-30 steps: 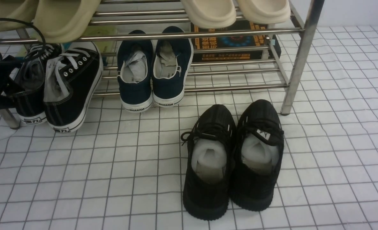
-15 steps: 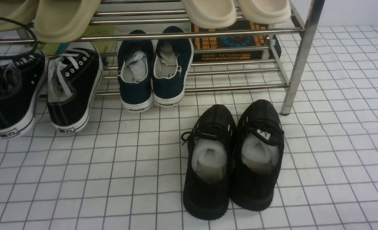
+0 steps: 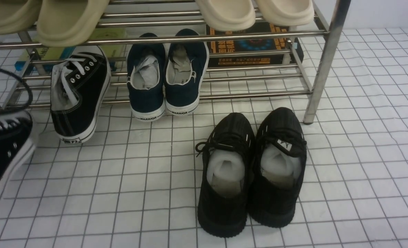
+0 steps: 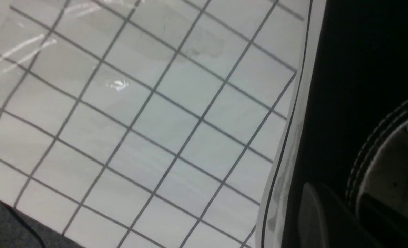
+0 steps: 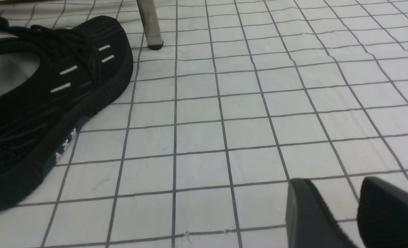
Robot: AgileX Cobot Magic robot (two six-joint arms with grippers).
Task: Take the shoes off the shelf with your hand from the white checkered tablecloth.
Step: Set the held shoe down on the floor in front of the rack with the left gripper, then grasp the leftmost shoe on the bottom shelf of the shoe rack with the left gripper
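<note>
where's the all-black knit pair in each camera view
Front: the knit pair stands centre-right on the cloth, just before the rack's right post foot.
Left wrist: not in it; the black shoe there is the white-stitched canvas sneaker.
Right wrist: one shoe of the pair, its toe near the post foot.
Shared landmark: the checked cloth shows in all three views; the post foot links front and right wrist.
</note>
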